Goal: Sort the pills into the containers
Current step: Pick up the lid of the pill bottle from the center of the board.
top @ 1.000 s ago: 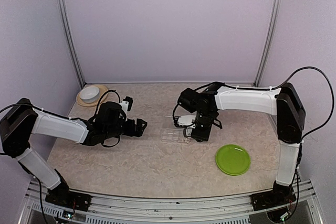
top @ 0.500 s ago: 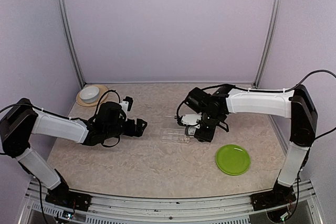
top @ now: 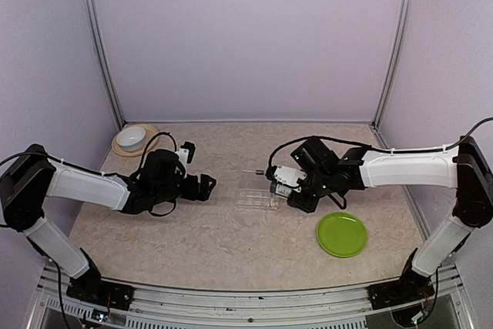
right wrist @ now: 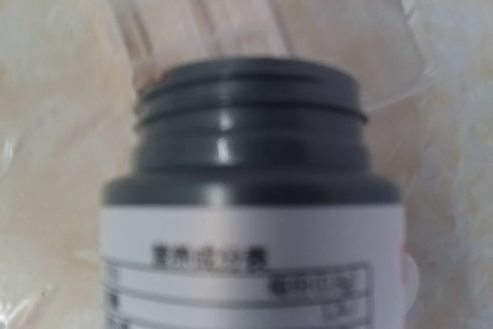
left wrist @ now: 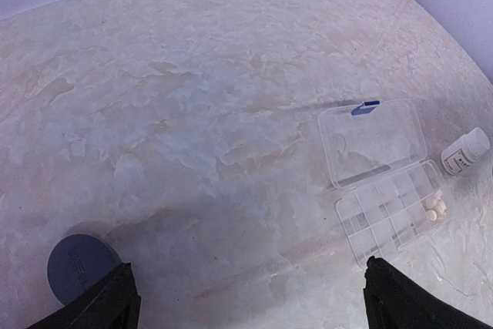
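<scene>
Evidently the sorting is only just getting going: the left gripper (left wrist: 248, 290) is hovering idle with its fingers spread wide around nothing, a round grey screw cap (left wrist: 77, 267) sitting on the marbled beige table (left wrist: 192, 113) beside it. Further right, the flat clear plastic compartment box (left wrist: 377, 217) is lying open, with several tiny whitish pills (left wrist: 433, 209) resting in one end compartment and the others looking bare. The right gripper (top: 291, 190) is clamping an uncapped grey-necked, white-labelled bottle (right wrist: 254, 190), its mouth pointing toward the box, so most of the sorting seems left.
</scene>
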Controlling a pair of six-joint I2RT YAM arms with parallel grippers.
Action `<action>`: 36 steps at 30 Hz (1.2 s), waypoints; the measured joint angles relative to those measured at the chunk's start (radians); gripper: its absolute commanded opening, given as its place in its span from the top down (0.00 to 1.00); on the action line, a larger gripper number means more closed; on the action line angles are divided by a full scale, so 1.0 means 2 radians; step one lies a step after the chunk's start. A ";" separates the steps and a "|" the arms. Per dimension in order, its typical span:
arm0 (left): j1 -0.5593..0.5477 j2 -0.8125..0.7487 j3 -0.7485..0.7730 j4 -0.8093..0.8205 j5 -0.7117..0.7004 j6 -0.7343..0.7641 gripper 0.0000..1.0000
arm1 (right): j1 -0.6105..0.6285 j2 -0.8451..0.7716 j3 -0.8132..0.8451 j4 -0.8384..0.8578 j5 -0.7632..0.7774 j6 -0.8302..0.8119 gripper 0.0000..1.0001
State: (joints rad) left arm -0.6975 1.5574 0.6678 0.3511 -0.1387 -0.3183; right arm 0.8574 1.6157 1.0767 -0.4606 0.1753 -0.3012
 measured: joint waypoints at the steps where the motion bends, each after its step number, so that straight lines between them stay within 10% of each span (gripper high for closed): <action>1: 0.000 0.000 0.000 0.000 0.000 0.000 0.01 | 0.000 -0.010 -0.015 0.022 0.000 0.002 1.00; 19: 0.000 0.000 0.000 0.000 0.000 0.000 0.01 | 0.000 -0.242 -0.294 0.441 -0.056 0.019 1.00; 36: -0.002 -0.005 0.000 0.000 0.005 0.000 0.01 | 0.002 -0.168 -0.383 0.846 -0.178 0.024 1.00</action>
State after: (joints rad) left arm -0.7021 1.5471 0.6678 0.3511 -0.1284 -0.3176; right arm 0.8619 1.2797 0.3107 1.2316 -0.1802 -0.2527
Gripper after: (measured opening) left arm 0.988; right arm 0.532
